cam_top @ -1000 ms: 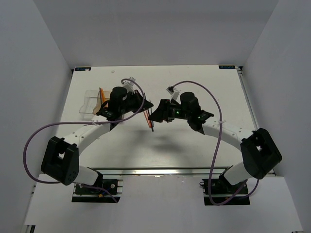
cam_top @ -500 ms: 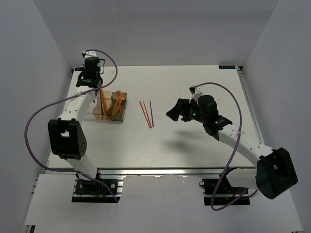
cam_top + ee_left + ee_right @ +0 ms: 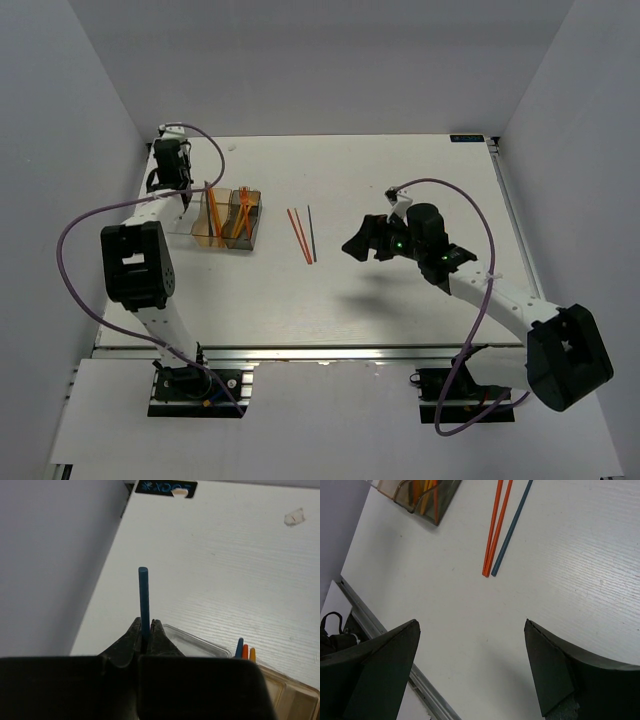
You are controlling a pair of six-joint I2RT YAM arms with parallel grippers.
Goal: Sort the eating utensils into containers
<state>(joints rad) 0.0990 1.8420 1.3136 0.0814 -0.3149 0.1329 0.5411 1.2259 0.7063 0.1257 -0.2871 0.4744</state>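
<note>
We see the left gripper [image 3: 170, 165] at the upper left of the top view, over the far left corner of the table [image 3: 400, 300]. In its wrist view the jaws are pressed together on a blue stick [image 3: 144, 595], thin, round and straight. It is pinched near its lower end and the rest points up the frame with a blunt tip. Just beside it at the lower right lie the bins [image 3: 197, 642]. The nearest one is clear, and a tan one sits next to it at the frame's edge. Three tips, blue, orange and yellow, poke up where those two meet.

From above, the bins [image 3: 225, 218] sit left of centre, and orange pieces lean inside them. We cannot tell from here which compartment each piece is in.

The right gripper [image 3: 362, 240] hangs right of centre with its fingers [image 3: 390, 660] spread wide and nothing between them. Its wrist view shows two orange sticks [image 3: 496, 527] lying flat in the upper middle, touching at their near ends. A grey-blue stick [image 3: 511, 530] lies just beside them on the right, and all three are slender and plain. In the top view the three lie mid-table, between the bins and the right gripper and apart from both.
</note>
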